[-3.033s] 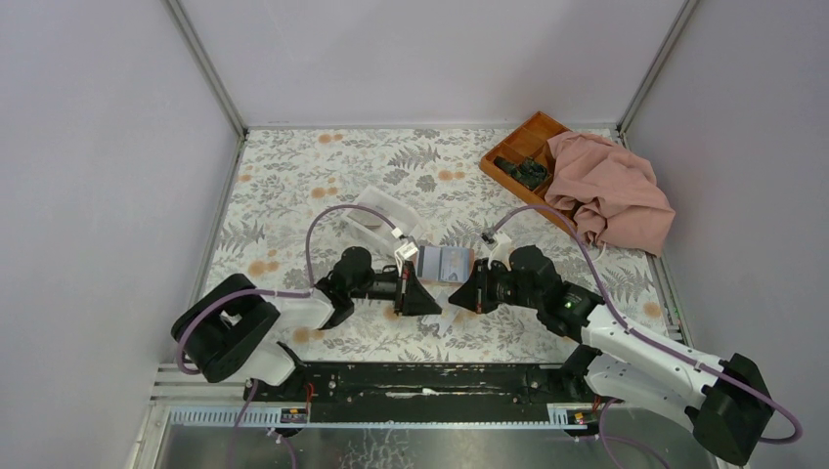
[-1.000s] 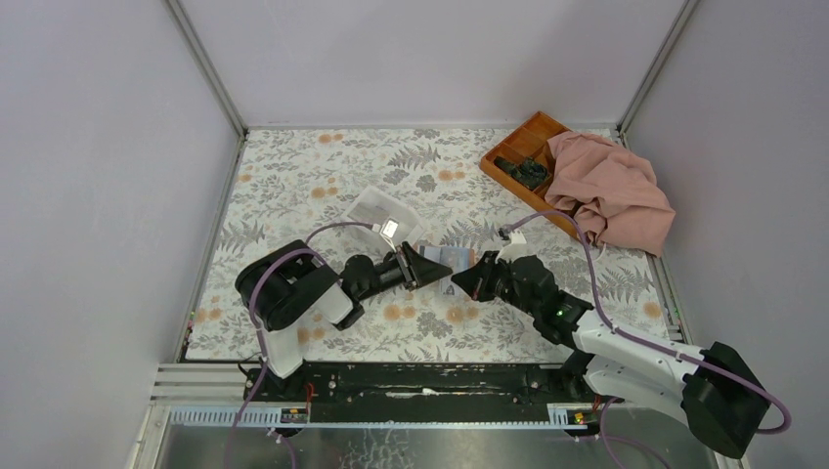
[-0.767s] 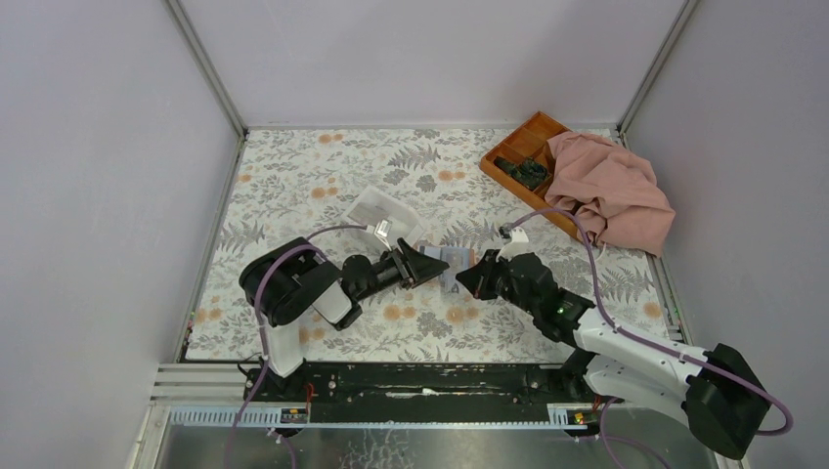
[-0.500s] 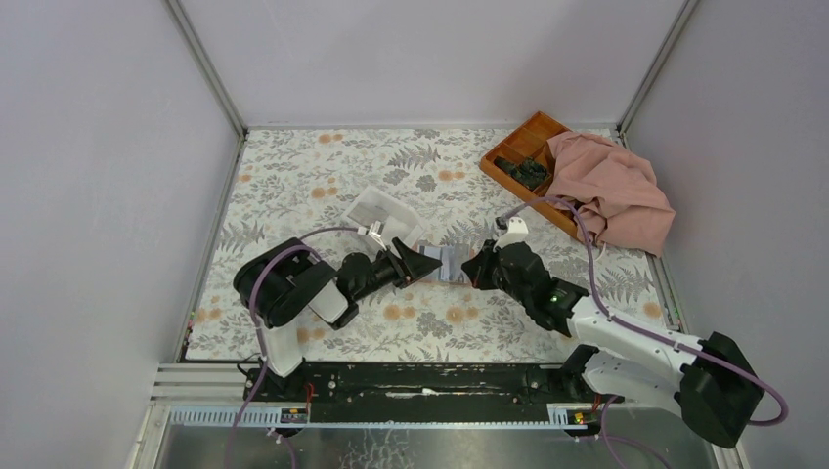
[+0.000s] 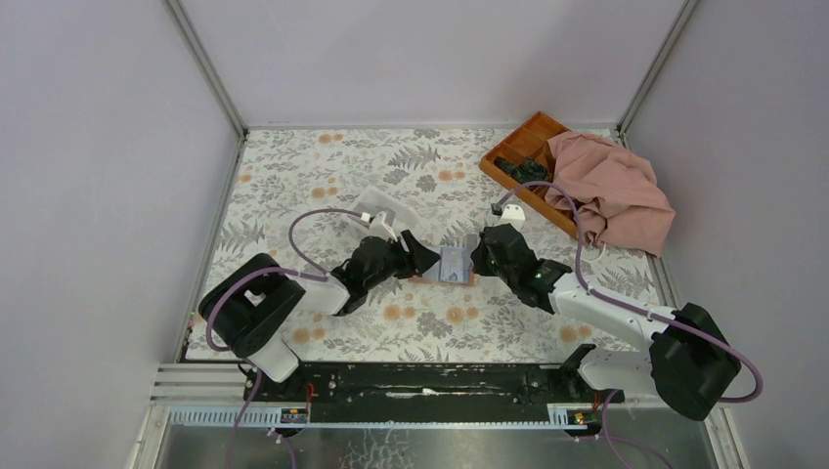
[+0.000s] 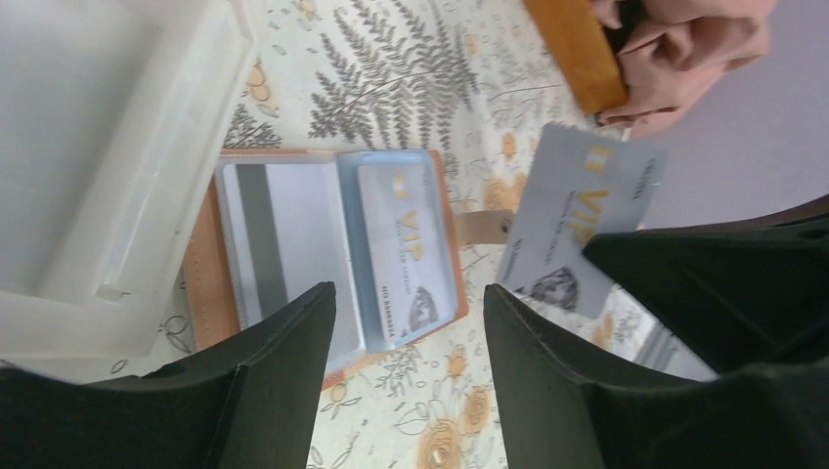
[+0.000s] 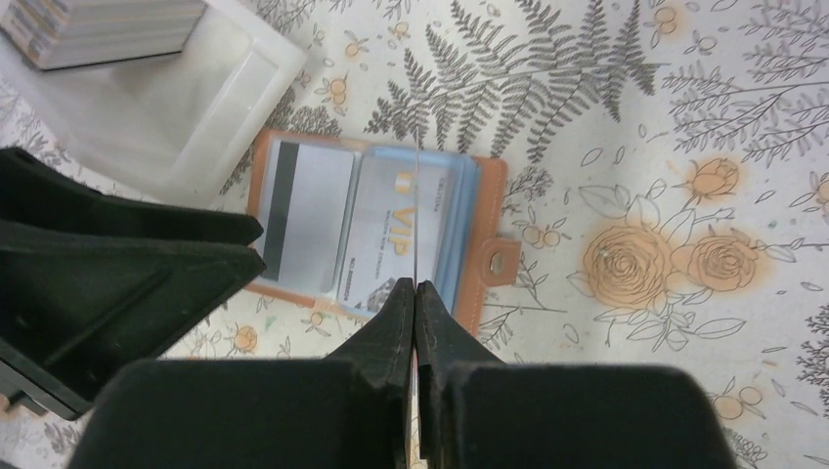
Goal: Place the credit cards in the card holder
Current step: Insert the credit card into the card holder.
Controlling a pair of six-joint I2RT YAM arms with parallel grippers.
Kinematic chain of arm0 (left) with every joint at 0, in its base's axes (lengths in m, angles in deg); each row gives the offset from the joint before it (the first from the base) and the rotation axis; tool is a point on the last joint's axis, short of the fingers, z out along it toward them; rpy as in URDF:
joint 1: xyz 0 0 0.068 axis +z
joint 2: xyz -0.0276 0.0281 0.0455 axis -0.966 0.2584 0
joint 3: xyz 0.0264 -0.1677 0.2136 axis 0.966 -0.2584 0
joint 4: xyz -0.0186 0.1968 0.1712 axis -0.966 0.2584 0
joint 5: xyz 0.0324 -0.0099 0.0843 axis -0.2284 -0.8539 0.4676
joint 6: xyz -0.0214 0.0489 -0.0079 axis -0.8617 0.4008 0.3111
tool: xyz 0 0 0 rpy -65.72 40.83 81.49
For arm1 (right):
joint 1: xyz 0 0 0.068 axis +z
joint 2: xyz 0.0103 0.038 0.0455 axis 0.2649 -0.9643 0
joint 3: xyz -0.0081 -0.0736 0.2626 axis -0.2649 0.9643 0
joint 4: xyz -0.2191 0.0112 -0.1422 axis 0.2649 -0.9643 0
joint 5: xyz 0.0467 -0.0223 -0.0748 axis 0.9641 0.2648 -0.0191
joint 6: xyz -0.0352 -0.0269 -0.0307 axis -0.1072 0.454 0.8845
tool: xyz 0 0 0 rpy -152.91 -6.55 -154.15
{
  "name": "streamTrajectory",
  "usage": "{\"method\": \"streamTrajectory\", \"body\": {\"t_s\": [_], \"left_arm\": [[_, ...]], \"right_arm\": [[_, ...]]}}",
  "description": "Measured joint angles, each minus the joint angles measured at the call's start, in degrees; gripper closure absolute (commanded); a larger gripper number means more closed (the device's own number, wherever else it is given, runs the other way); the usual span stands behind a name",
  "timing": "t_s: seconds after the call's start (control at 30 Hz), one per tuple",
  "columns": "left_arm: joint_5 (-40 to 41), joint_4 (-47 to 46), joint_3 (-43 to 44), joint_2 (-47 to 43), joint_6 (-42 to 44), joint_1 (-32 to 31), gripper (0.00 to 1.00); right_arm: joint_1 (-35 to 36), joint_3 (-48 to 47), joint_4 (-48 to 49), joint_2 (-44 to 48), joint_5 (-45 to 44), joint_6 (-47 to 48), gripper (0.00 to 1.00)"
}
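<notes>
The left fingers [image 6: 279, 376] now sit farther back on the counter [image 5: 323, 176]. They are at the left side of the card holder [image 5: 452, 266], not at its near edge as before. They are wider apart than a second ago, with nothing between them. The right fingers [image 7: 396, 318] are farther back too, at the holder's right side, and pinch a card [image 6: 579, 233] over it. The holder may have slid a little.

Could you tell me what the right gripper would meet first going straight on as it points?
Most likely the open card holder: the credit card pinched in the right gripper aims edge-on at its sleeves. How far off it is, I cannot judge.
</notes>
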Motion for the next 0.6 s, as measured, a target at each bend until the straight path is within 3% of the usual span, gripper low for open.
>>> {"method": "streamTrajectory", "body": {"t_s": [0.3,0.6], "left_arm": [[5.31,13.64,4.66,0.00,5.16,-2.29,0.37],[7.13,18.40,5.92,0.13,6.62,-2.43,0.38]], "right_arm": [[-3.34,-1.36,-0.83,-2.89,0.68,0.22,1.00],[-4.79,-1.46,-1.09,-5.77,3.43,0.20,1.00]]}}
